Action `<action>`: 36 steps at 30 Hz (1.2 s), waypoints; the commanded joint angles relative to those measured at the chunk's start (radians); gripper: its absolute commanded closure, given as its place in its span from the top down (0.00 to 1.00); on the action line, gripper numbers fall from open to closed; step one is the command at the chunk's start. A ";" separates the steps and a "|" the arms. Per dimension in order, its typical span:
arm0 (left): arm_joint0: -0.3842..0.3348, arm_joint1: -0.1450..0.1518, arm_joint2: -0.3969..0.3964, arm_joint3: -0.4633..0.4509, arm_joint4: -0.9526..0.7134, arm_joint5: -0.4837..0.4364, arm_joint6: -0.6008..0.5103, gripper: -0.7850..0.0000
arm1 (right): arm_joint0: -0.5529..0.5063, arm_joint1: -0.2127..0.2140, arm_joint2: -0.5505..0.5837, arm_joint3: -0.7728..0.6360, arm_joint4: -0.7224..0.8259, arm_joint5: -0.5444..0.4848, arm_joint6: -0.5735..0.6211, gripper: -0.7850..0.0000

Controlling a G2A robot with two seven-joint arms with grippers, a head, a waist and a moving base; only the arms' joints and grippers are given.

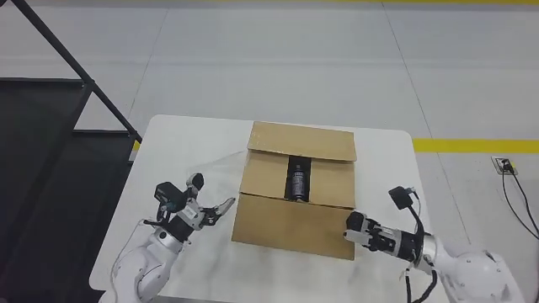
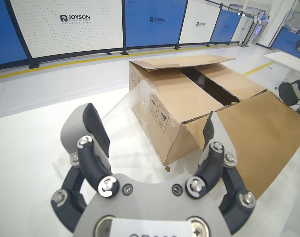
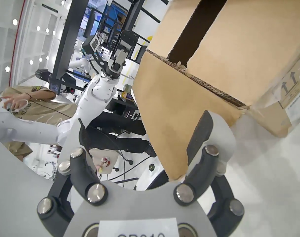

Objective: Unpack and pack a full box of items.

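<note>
**Top view.** The box [image 1: 324, 187] sits in the middle of the white table [image 1: 168, 147]. Its far flap [image 1: 301, 141] leans in over the far part of the top and its near flap [image 1: 290, 227] slopes out toward the robot. The 2 inner flaps leave a narrow slot, and a dark cylinder [image 1: 297, 178] shows inside it. The left tool [image 1: 210, 194] is over the table just beside the box's left side, near the front corner. Its fingers are spread apart with nothing between them. The right tool [image 1: 351, 228] is at the right corner of the near flap, also with its fingers apart.

**Left wrist view.** The 2 fingers [image 2: 95, 124] stand wide apart and hold nothing. The front left corner of the box [image 2: 164, 114] lies ahead of them, apart from both pads. A clear film [image 2: 142, 87] hangs from the box's side down onto the table [image 2: 29, 136]. A small brown scrap [image 2: 167, 168] lies on the table close to the corner.

**Right wrist view.** The near flap [image 3: 169, 114] comes down into the gap of the spread tool. 1 finger [image 3: 206, 134] is just beside the flap's corner, on the table side. I cannot tell whether it touches the cardboard. The dark slot [image 3: 201, 25] runs across the box top beyond.
</note>
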 commanded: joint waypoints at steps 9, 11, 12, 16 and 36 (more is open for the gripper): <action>-0.028 -0.002 0.057 0.062 0.041 0.040 0.019 1.00 | 0.161 -0.018 -0.097 0.069 0.165 0.413 -0.176 1.00; -0.029 -0.001 0.063 0.066 0.041 0.042 0.022 1.00 | 0.198 -0.021 -0.112 0.099 0.187 0.458 -0.192 1.00; -0.030 -0.001 0.066 0.068 0.041 0.042 0.023 1.00 | 0.214 -0.022 -0.119 0.112 0.194 0.475 -0.200 1.00; -0.036 -0.001 0.077 0.079 0.039 0.048 0.021 1.00 | 0.270 -0.028 -0.146 0.164 0.201 0.537 -0.269 1.00; -0.076 -0.003 0.108 0.128 -0.022 0.114 -0.007 1.00 | 0.425 -0.097 -0.347 0.170 0.031 0.607 -0.978 1.00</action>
